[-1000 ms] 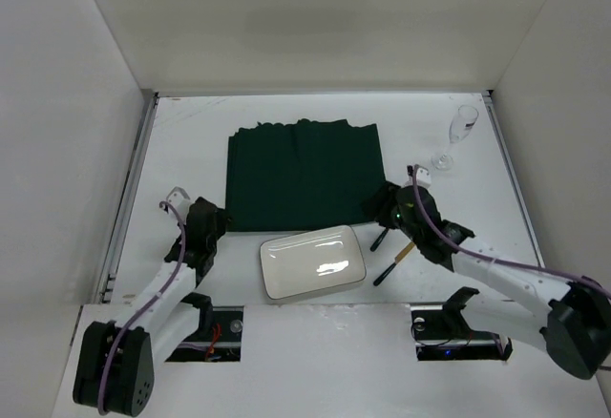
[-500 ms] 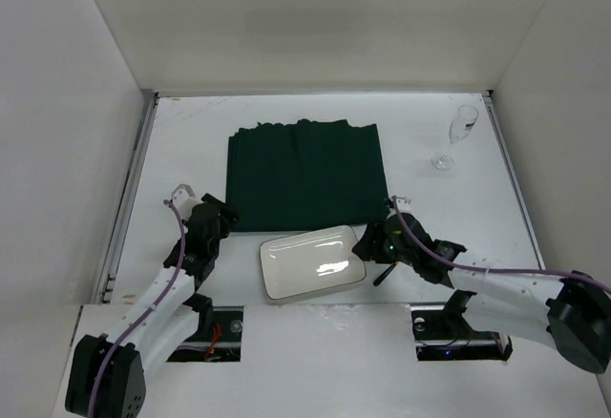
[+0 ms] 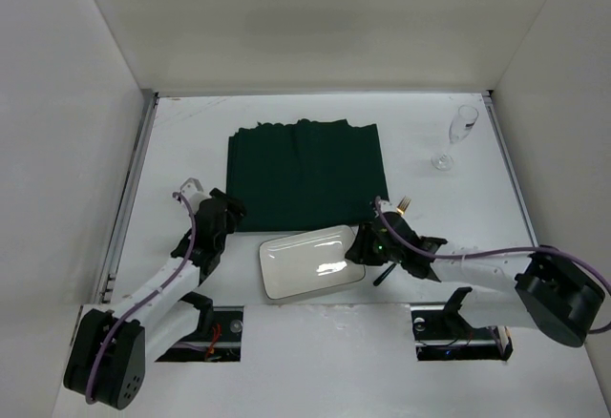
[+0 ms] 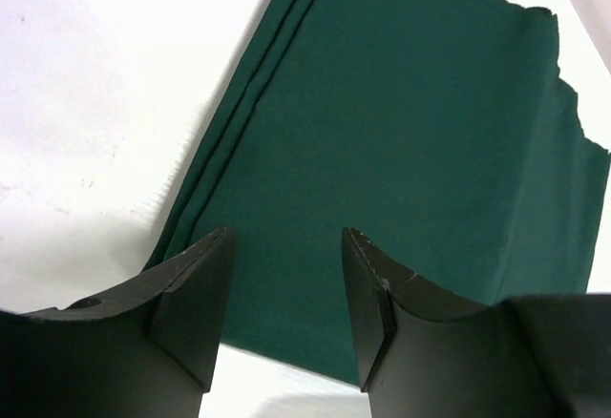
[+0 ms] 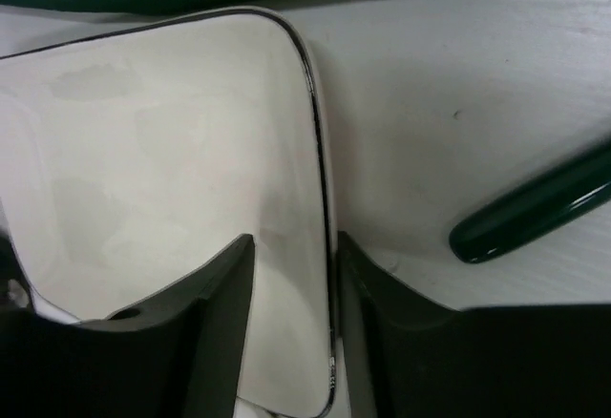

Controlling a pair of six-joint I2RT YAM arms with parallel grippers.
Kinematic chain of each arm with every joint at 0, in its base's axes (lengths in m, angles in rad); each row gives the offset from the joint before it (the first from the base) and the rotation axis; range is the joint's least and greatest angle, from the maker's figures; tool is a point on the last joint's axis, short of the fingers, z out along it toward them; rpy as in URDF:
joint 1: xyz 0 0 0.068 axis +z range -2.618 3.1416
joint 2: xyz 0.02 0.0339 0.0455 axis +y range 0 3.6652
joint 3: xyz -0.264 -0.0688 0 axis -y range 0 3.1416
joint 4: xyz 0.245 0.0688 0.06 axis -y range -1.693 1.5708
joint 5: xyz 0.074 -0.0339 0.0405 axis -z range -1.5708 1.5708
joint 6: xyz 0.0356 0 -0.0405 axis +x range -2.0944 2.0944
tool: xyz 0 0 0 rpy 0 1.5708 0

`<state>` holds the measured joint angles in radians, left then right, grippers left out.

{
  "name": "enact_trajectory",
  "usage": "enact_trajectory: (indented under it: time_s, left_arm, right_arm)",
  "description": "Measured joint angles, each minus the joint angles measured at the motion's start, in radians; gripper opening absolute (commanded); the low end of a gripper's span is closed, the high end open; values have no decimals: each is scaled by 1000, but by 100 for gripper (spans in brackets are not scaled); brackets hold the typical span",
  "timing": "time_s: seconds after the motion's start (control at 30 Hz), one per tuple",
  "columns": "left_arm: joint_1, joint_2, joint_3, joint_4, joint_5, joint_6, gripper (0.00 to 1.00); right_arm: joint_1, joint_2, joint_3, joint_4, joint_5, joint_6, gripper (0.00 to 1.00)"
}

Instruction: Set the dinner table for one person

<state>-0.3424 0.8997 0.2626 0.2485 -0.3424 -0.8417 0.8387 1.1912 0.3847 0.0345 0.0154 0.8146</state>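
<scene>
The dinner table (image 3: pixel 186 141) is a white top with metal edge rails. A dark green placemat (image 3: pixel 301 175) lies at its middle. A white rectangular plate (image 3: pixel 310 263) lies just in front of the placemat. My right gripper (image 3: pixel 368 244) is open at the plate's right edge. In the right wrist view its jaws (image 5: pixel 294 284) straddle the plate's (image 5: pixel 162 151) dark-lined rim, one finger over the inside and one outside. My left gripper (image 3: pixel 223 210) is open and empty at the placemat's near left corner. In the left wrist view (image 4: pixel 286 284) the placemat (image 4: pixel 401 132) lies just beyond the fingertips.
A wine glass (image 3: pixel 456 136) stands upright at the far right. Cutlery with dark handles (image 3: pixel 387 270) lies right of the plate, partly hidden under my right arm. One dark green handle (image 5: pixel 539 208) shows beside my right fingers. White walls enclose the table.
My right gripper moved left and nearer, from the cutlery to the plate's right rim. My left gripper moved up and right to the placemat's near left corner.
</scene>
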Motion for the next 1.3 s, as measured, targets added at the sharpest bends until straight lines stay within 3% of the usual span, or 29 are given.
enact_trajectory:
  time_s: [0.13, 0.23, 0.4, 0.6, 0.8, 1.07, 1.3]
  left_arm:
    - [-1, 26, 2, 27, 2, 1, 46]
    - [3, 32, 2, 40, 2, 2, 46]
    - [11, 32, 2, 57, 2, 2, 46]
    - [25, 19, 2, 59, 2, 3, 46]
    - [30, 15, 10, 59, 2, 2, 46]
    - [51, -14, 10, 59, 1, 3, 46]
    - [58, -18, 7, 61, 2, 3, 46]
  right_arm:
    - [-18, 45, 2, 41, -24, 14, 15]
    - [-34, 37, -2, 70, -64, 39, 7]
    - [-34, -66, -4, 58, -91, 45, 5]
    - [-60, -208, -8, -71, -94, 37, 4]
    - [-86, -219, 56, -153, -112, 34, 4]
    - [-173, -69, 264, -139, -177, 45, 4]
    - [-294, 205, 469, -34, -234, 46, 4]
